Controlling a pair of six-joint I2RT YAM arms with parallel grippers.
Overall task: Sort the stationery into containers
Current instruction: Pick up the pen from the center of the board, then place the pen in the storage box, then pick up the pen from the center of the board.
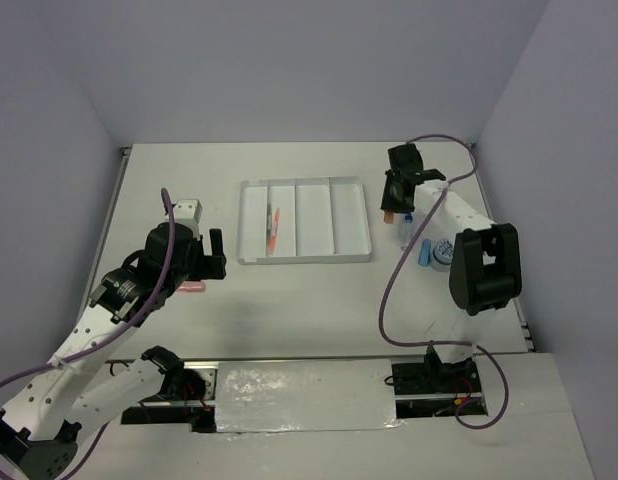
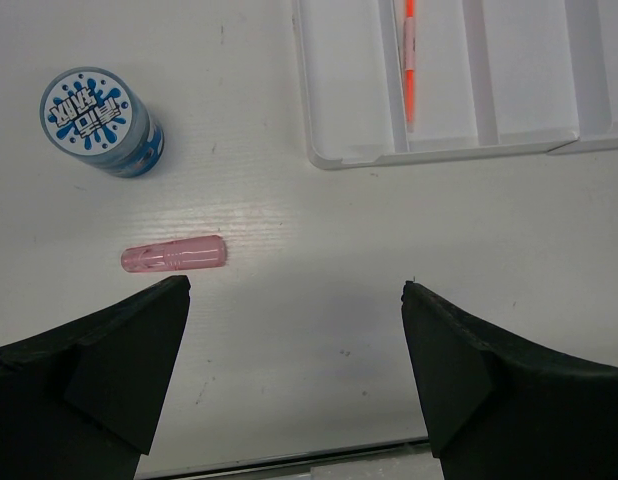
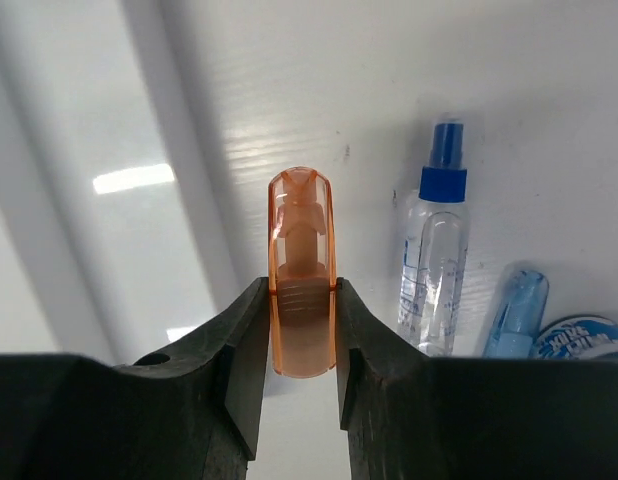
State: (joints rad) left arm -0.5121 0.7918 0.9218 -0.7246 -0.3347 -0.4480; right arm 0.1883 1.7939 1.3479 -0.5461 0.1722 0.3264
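Observation:
My right gripper point(image 3: 302, 285) is shut on an orange capsule point(image 3: 301, 230), which stands up between the fingers just right of the white tray's wall point(image 3: 179, 130). From above, that gripper point(image 1: 392, 200) hangs off the tray's point(image 1: 304, 259) right end. An orange pen point(image 1: 273, 230) lies in the tray's second compartment from the left, also visible in the left wrist view point(image 2: 410, 60). My left gripper point(image 2: 295, 283) is open and empty above bare table, with a pink capsule point(image 2: 175, 256) just beyond its left finger and a blue-white roll point(image 2: 97, 120) farther off.
Right of the tray lie a clear blue-capped bottle point(image 3: 434, 250), a blue capsule point(image 3: 514, 310) and a second blue-white roll point(image 3: 584, 338), close under the right arm point(image 1: 484, 265). The table's near edge point(image 2: 289, 458) runs just behind the left fingers.

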